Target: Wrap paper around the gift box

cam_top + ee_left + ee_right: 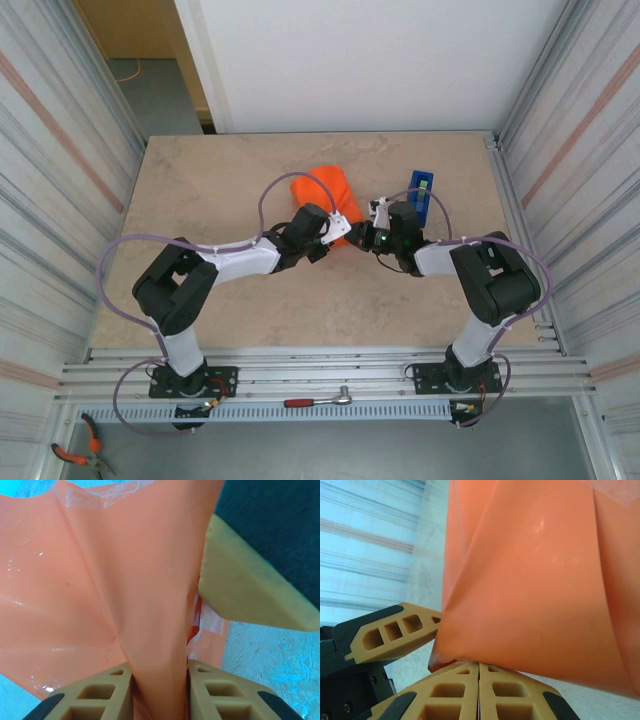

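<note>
The paper (322,192) sits bunched into a mound near the middle of the table (220,180), toward its far side. Its near end is covered by the two wrists that meet over it. Whether the box lies under it cannot be told, as the orange folds hide whatever is beneath.

In the left wrist view the left claw (160,669) is clamped on a raised fold of paper. The fold runs straight down between the tan fingers and fills the gap, and the fingers' lower parts are cut off by the frame edge. A finger (240,590) of the right claw juts in from the right, touching or just beside that same fold. Clear glossy patches show at the paper's top edge and by that finger, but what they are is hard to make out.

In the right wrist view the right claw (478,667) is closed, its two fingers pressed flat together. The paper's lower corner meets the tips, but the view is too close to tell whether any paper is pinched there. One left finger (390,635) lies just beside that corner.

A blue dispenser (421,192) stands on the table to the right of the paper, partly behind the right wrist.
</note>
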### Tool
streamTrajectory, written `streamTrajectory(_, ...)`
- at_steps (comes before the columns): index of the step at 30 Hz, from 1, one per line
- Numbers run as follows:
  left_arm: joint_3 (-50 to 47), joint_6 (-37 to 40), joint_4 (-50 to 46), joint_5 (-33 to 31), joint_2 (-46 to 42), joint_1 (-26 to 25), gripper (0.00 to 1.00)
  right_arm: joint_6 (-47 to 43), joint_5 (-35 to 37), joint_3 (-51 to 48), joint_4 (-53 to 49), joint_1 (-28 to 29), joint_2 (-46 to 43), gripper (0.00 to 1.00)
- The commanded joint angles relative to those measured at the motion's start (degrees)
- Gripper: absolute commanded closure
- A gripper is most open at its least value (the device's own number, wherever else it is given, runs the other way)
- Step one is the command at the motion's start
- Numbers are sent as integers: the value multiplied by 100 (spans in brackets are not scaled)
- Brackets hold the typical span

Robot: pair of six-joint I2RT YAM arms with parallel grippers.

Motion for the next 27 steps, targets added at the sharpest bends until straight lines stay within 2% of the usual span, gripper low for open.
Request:
streamTrajectory(1, -255, -46, -663, 304, 6, -71, 68, -146, -111, 182, -63, -21, -72, 91)
streamTrajectory(10, -142, -391, -644, 641, -504, 117, 48, -245, 87, -48, -377, -37, -600, 91)
streamTrajectory(14, -99, -735, -626, 929, -757, 305, 44, -296, 195, -259, -556, -44, -874, 91)
streamTrajectory(20, -95, -1471, -485, 1308, -1080, 732, 36, -428, 304, -424, -933, -15, -976, 91)
streamTrajectory(27, -66, -2710, -421, 1613, -1319, 1513, 27, -588, 451, -205, -1155, 221, -523, 92)
